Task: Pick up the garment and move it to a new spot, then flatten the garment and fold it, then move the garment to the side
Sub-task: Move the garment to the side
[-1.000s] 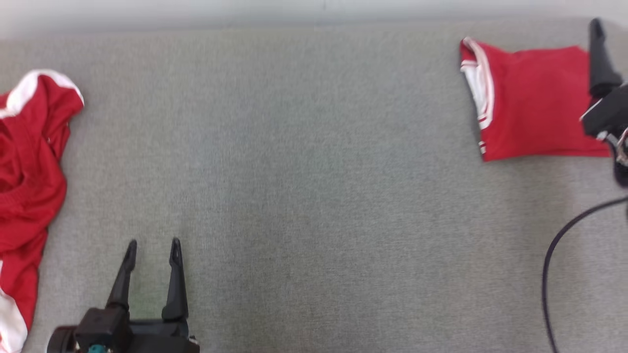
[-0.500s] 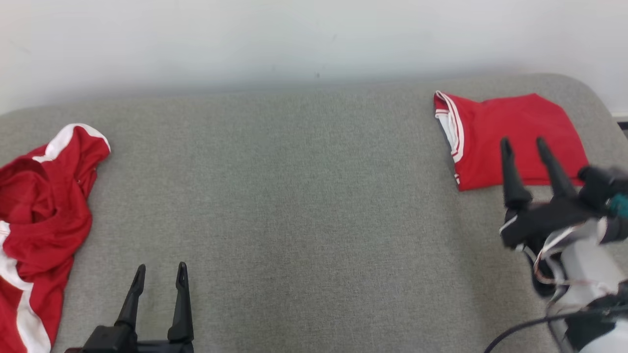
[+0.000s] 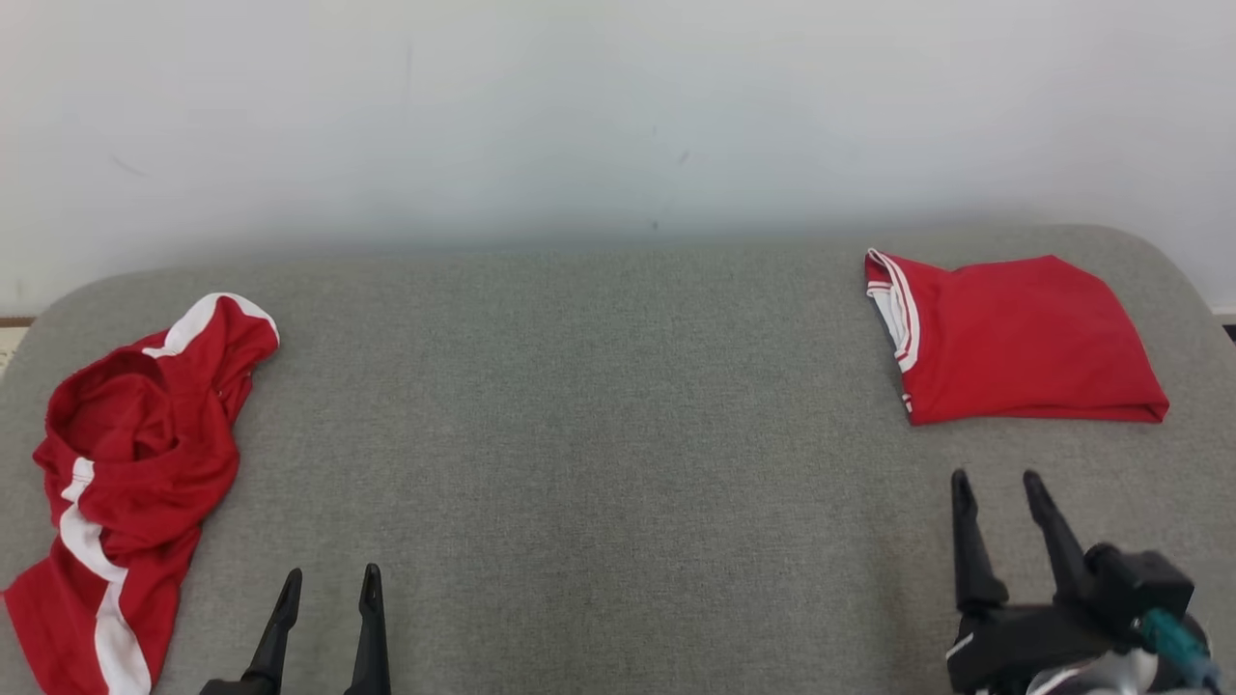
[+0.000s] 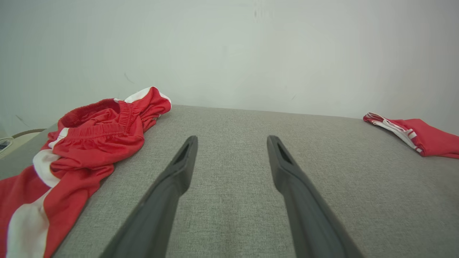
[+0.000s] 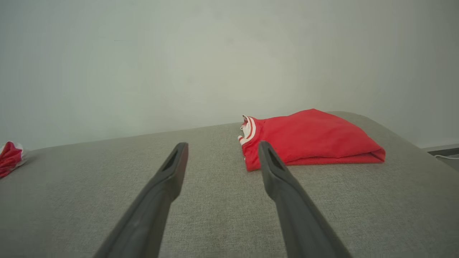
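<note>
Leftward, crumpled shorts (image 3: pixel 135 454) lie well apart from the folded garment (image 3: pixel 1024 338).

A red sports garment with white-striped trim (image 3: pixel 1024 338) lies folded into a flat, neat rectangle at the far right of the grey fabric-covered table (image 3: pixel 599 405), while a second red garment with white side bands (image 3: pixel 135 454) lies crumpled in a heap at the table's left edge, well apart.

Head view now tilts higher than a second ago, more pale wall (image 3: pixel 618 116) exposed, right gripper (image 3: pixel 995 478) withdrawn from over the folded red garment (image 3: pixel 1024 338), now standing clear on its near side, above grey cushion (image 3: pixel 618 434)
</note>
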